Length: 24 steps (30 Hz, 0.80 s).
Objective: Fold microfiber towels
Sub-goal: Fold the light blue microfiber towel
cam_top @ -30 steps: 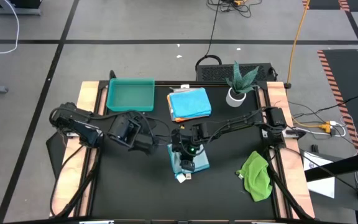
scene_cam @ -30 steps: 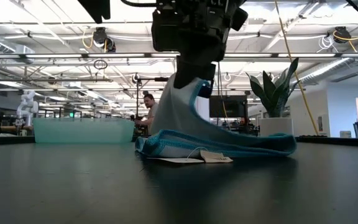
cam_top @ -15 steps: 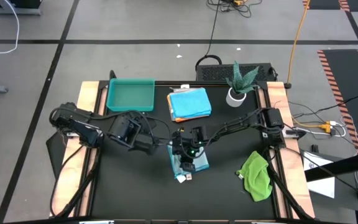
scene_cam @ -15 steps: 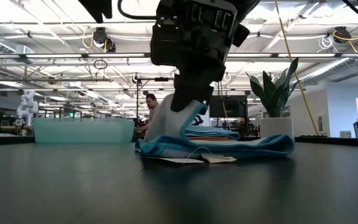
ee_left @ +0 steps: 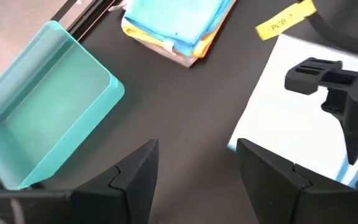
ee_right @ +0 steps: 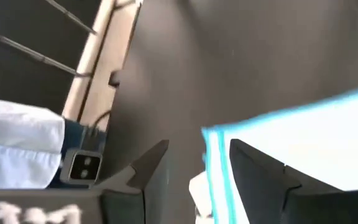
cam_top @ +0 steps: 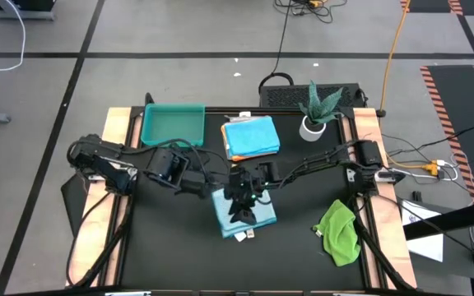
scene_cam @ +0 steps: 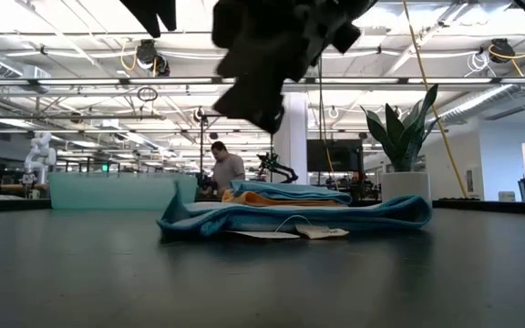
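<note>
As seen overhead, right arm (cam_top: 245, 191) above pale blue towel (cam_top: 263, 215)

A rigid teal tray (cam_top: 172, 124) sits at the far left of the black table (cam_top: 171, 247), and a potted plant (cam_top: 316, 111) in a white pot stands at the far right. Beyond the table, a person (scene_cam: 225, 169) shows in the room, and an orange cable (cam_top: 393, 49) runs across the floor.

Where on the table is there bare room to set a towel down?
Bare: the near-left corner, in front of the left arm, and the strip between the pale blue towel and the green towel. Crowded: the middle, under both grippers.
</note>
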Available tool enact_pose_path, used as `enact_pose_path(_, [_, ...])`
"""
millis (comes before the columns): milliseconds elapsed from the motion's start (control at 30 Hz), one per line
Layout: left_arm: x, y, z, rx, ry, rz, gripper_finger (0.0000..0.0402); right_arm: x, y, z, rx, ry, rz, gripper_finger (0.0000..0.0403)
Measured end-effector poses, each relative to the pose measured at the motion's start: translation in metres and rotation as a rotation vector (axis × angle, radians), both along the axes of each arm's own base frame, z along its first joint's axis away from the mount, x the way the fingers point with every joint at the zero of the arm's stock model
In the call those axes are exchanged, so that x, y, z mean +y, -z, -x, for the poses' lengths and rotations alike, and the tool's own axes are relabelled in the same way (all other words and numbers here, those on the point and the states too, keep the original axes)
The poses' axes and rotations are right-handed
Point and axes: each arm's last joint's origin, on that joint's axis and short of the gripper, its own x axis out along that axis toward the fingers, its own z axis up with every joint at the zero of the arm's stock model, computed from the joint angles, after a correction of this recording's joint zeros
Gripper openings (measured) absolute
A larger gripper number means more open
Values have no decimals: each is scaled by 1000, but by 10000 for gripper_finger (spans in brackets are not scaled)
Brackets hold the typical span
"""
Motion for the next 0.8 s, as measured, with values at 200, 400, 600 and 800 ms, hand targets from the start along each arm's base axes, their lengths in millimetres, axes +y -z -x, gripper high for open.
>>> enact_pose_path(200, [6, 5, -26, -114, 6, 29, 218, -10, -9, 23, 147, 53, 155, 154])
enact_pose_path(400, [11, 35, -52, -21, 13, 72, 218, -19, 3, 48, 399, 94, 285, 149])
enact_pose_path(600, [19, 65, -69, 101, -3, 119, 218, -29, 27, 70, 551, 151, 266, 149])
enact_pose_path(800, [18, 69, -67, 154, 0, 120, 218, -33, 58, 85, 454, 322, 157, 148])
